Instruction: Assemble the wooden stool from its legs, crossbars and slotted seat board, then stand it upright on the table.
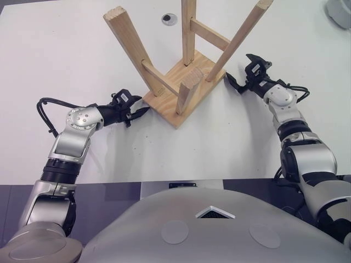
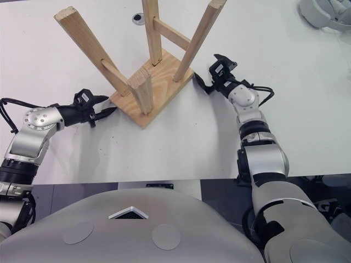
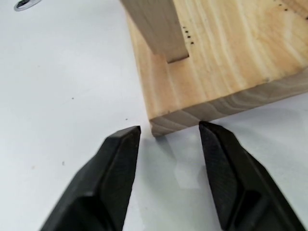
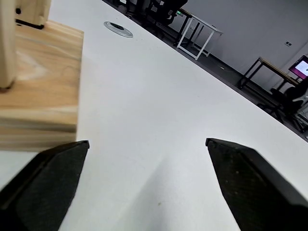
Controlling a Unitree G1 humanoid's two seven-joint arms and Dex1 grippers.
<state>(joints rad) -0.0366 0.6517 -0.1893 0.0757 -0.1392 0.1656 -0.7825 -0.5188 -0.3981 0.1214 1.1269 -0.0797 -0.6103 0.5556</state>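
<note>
The wooden stool (image 1: 184, 82) rests upside down on the white table, its seat board (image 1: 170, 107) flat on the surface and its legs with crossbars pointing up. My left gripper (image 1: 138, 111) is open at the seat board's left corner (image 3: 159, 126), which lies just beyond the gap between the black fingers (image 3: 115, 159). My right gripper (image 1: 244, 76) is open beside the board's right corner (image 4: 48, 120), one finger (image 4: 53, 173) just below that corner, the other finger (image 4: 250, 168) well clear of it.
A round metal grommet (image 1: 169, 19) is set in the table behind the stool. A grey object (image 1: 339, 12) lies at the far right corner. The table edge (image 1: 164, 182) runs close to my body. Desks and chairs stand in the room beyond.
</note>
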